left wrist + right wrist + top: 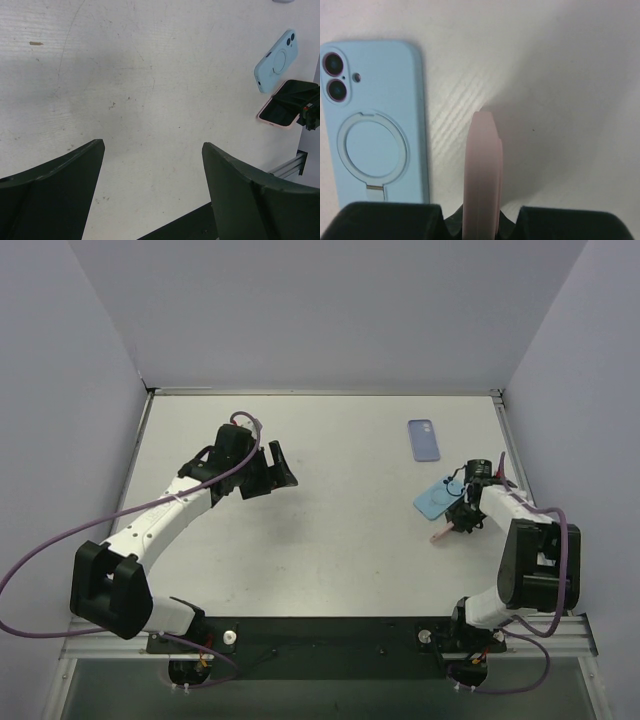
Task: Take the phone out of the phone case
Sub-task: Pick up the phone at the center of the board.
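Note:
A light blue phone case (436, 500) with a ring stand lies back-up on the table at the right; dark lenses show in its camera cut-out (335, 75). My right gripper (462, 523) is shut on a pink-edged phone (482, 165) and holds it on its long edge just in front of the blue case (375, 125). In the left wrist view the pink phone (280, 105) shows a dark screen beside the blue case (277, 61). My left gripper (280, 472) is open and empty over the table's left middle, far from both; its jaws stand wide apart (152, 145).
A purple phone or case (424, 440) lies flat at the back right, behind the blue case. The table's right edge rail (510, 455) runs close to my right arm. Grey walls enclose the table on three sides.

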`<state>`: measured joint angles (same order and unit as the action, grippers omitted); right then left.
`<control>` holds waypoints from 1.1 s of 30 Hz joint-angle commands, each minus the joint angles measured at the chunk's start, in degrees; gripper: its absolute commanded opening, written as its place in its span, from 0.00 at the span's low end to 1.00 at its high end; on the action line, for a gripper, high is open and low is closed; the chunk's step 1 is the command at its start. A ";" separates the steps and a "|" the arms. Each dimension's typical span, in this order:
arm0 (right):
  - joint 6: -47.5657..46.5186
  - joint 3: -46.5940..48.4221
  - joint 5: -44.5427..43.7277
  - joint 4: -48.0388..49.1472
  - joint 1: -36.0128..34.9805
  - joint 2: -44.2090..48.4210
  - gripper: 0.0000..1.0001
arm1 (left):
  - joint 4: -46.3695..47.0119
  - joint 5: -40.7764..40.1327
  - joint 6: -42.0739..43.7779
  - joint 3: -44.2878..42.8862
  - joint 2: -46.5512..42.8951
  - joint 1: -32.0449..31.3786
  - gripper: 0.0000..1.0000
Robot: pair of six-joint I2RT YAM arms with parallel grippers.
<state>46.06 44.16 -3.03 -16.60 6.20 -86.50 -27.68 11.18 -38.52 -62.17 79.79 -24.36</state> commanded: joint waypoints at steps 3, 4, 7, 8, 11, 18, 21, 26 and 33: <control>-3.26 -2.50 4.68 -7.04 -0.13 10.02 0.00 | 1.66 3.14 0.20 0.12 -2.79 -0.07 0.90; -3.96 -2.76 5.92 -7.56 -0.13 13.25 0.00 | 2.19 5.06 -0.15 0.21 -3.14 -0.07 0.90; -7.21 -4.34 15.30 -7.48 -0.39 21.42 0.00 | 2.46 7.97 1.08 -0.75 -3.24 0.45 0.90; -8.35 -5.13 18.90 -4.87 -0.83 23.90 0.00 | 2.54 9.02 1.08 -1.19 -3.15 0.80 0.90; -8.19 -7.86 34.29 6.20 -4.78 31.38 0.00 | 8.50 18.41 -3.03 -0.94 -2.10 1.95 0.89; -8.62 -2.68 54.34 19.93 -21.30 27.44 0.00 | 55.44 41.46 -27.98 10.57 4.58 2.83 0.92; -7.48 -1.36 56.46 24.85 -26.93 25.33 0.00 | 68.58 42.78 -37.40 14.53 7.39 1.34 0.90; 0.69 -1.45 60.58 38.03 -30.10 20.76 0.00 | 79.51 44.63 -44.34 17.51 10.65 0.54 0.84; 9.02 -1.62 62.52 50.95 -31.42 15.93 0.00 | 96.49 46.04 -53.23 19.45 14.08 -0.77 0.76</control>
<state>47.90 39.90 54.65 19.33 -24.47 -69.32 53.08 54.81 -85.67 -43.62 92.95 -24.12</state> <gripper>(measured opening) 0.110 0.776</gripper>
